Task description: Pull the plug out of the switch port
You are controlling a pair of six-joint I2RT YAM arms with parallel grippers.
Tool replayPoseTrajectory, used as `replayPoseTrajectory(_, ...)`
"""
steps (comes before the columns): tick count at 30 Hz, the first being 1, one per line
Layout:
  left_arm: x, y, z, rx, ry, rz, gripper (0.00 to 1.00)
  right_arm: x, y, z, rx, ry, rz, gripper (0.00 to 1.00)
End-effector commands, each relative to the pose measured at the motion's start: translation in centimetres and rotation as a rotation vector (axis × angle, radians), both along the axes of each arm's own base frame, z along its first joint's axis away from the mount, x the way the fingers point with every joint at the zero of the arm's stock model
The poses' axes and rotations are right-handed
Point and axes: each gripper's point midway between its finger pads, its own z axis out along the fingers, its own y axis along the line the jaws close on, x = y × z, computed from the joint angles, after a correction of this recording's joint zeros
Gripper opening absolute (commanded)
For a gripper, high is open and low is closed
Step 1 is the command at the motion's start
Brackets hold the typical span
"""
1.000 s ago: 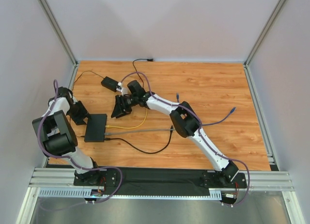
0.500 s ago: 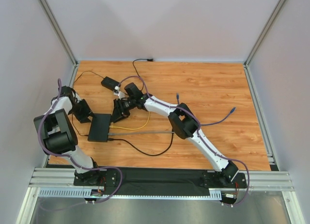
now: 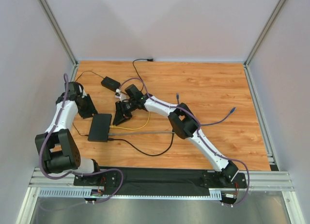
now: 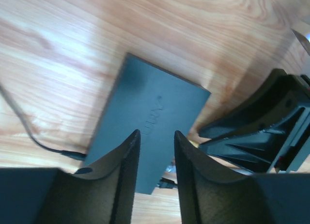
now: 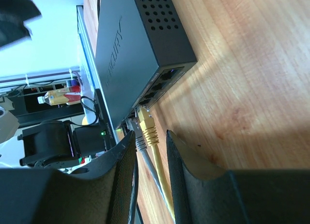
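Observation:
The switch [image 3: 100,127] is a flat black box lying on the wooden table at the left. A yellow plug [image 5: 147,124] and a grey plug [image 5: 137,138] sit in adjacent ports on its edge, and a black cable [image 3: 140,149] leaves the same edge. My right gripper [image 5: 150,134] stands open just behind the ports. Both plugs' cables run between its fingers [image 5: 181,170], with a gap to the yellow one. In the top view the right gripper [image 3: 119,116] is at the switch's far right corner. My left gripper [image 4: 156,133] hangs open above the switch [image 4: 150,112], at its far left [image 3: 89,109].
A smaller black power brick [image 3: 110,83] lies farther back with a thin black lead to the rear wall. The yellow cable [image 3: 138,123] and grey cable [image 3: 145,132] trail right over the table. Loose blue-tipped cable ends [image 3: 233,109] lie at the right.
My right gripper has moved slightly toward the front and closer to the switch's ports, and its jaws have narrowed. The left arm has swung farther back along the switch's left side, its jaws slightly narrower.

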Motion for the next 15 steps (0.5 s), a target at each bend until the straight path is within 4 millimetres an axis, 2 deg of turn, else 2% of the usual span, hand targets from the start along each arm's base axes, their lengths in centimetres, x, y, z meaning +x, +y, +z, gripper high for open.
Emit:
replayPoseTrajectory(1, -1.5, -1.3, -1.6, -0.019, 0.071, 0.022, 0.41, -0.4, 0.9, -0.2, 0.007, -0.017, 0.014, 0.34)
replayPoseTrajectory(3, -1.7, -2.1, -2.3, -0.057, 0.085, 0.020, 0.37, -0.5, 1.2, -0.2, 0.010, -0.020, 0.012, 0.34)
replayPoseTrajectory(4, -1.7, -2.3, -2.7, -0.066, 0.098, 0.019, 0.31, -0.7, 1.4, -0.4, 0.005, -0.010, 0.011, 0.34)
replayPoseTrajectory(6, -1.7, -2.7, -3.0, -0.063, 0.116, 0.003, 0.27, -0.7, 1.7, -0.2, 0.017, -0.012, 0.012, 0.34)
replayPoseTrajectory(9, -2.0, -2.2, -3.8, -0.034, 0.158, -0.007, 0.21, -1.1, 2.2, -0.2, 0.030, -0.006, 0.018, 0.34)
replayPoseTrajectory(10, -2.0, -2.1, -3.9, -0.028, 0.166, -0.006, 0.15, -1.3, 2.4, -0.3, 0.028, 0.001, 0.017, 0.34)
replayPoseTrajectory(15, -2.2, -2.9, -4.5, -0.030, 0.186, -0.033, 0.11, -1.5, 2.6, -0.8, 0.028, 0.018, 0.019, 0.34)
